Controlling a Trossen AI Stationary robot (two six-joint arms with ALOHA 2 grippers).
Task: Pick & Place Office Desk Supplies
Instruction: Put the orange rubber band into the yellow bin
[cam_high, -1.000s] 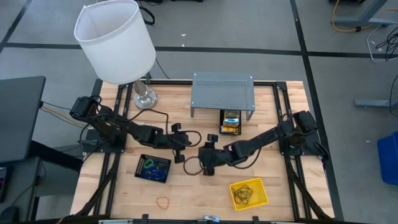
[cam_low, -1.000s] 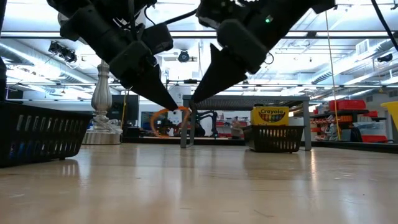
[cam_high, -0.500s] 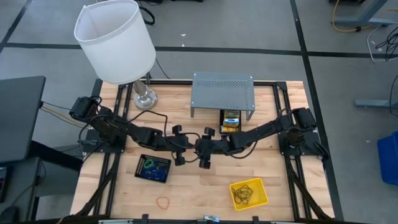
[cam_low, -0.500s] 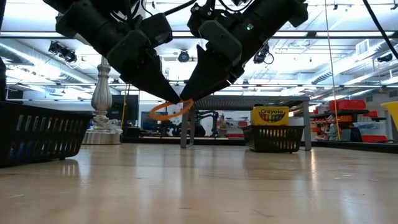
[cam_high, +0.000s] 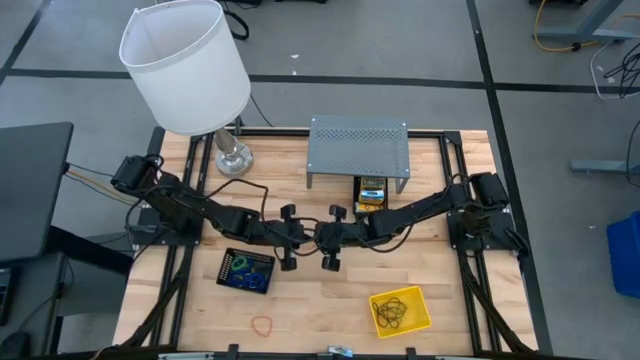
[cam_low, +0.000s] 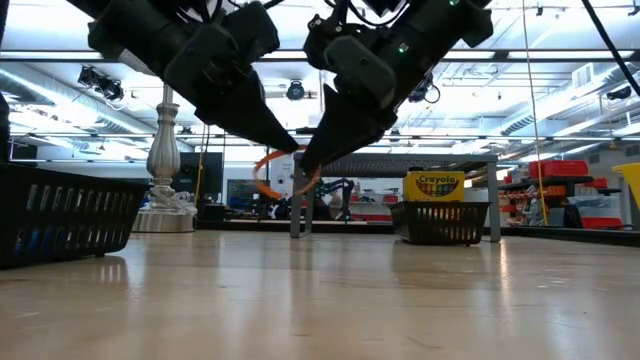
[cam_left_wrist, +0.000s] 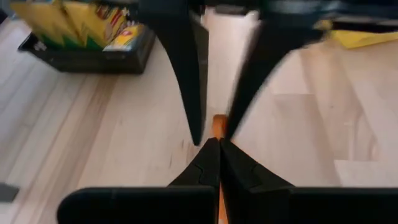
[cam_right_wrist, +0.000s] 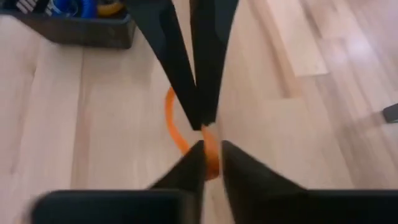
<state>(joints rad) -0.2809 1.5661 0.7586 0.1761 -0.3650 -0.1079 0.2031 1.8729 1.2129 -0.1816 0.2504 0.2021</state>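
Observation:
Over the middle of the table my two grippers meet tip to tip. My left gripper (cam_high: 303, 237) is shut on an orange rubber band (cam_low: 268, 172), which hangs clear of the table. My right gripper (cam_high: 320, 240) comes from the right. Its fingers stand narrowly apart on either side of the same band (cam_right_wrist: 211, 157), right next to the left fingertips; whether they touch it I cannot tell. A black mesh tray (cam_high: 248, 270) with blue and green bands lies near left. A yellow tray (cam_high: 400, 310) with bands lies near right. My left gripper pinches one spot of the orange band's loop (cam_left_wrist: 217, 124) between its two fingertips (cam_low: 288, 150). The fingers slant down toward the table's right. The rest of the loop (cam_right_wrist: 171, 118) hangs slack below and beside the tips, lifted clear of the table.
A grey perforated shelf (cam_high: 358, 150) stands at the back, with a crayon box (cam_high: 372, 195) in a black mesh tray (cam_low: 440, 222) under its front edge. A white-shaded lamp (cam_high: 190, 70) stands far left. A loose orange band (cam_high: 263, 325) lies near the front edge.
My right gripper has moved toward the left gripper, leftward and a little toward the far edge, and its fingers have drawn closer together around the band. The band, still held by the left gripper, has risen a little.

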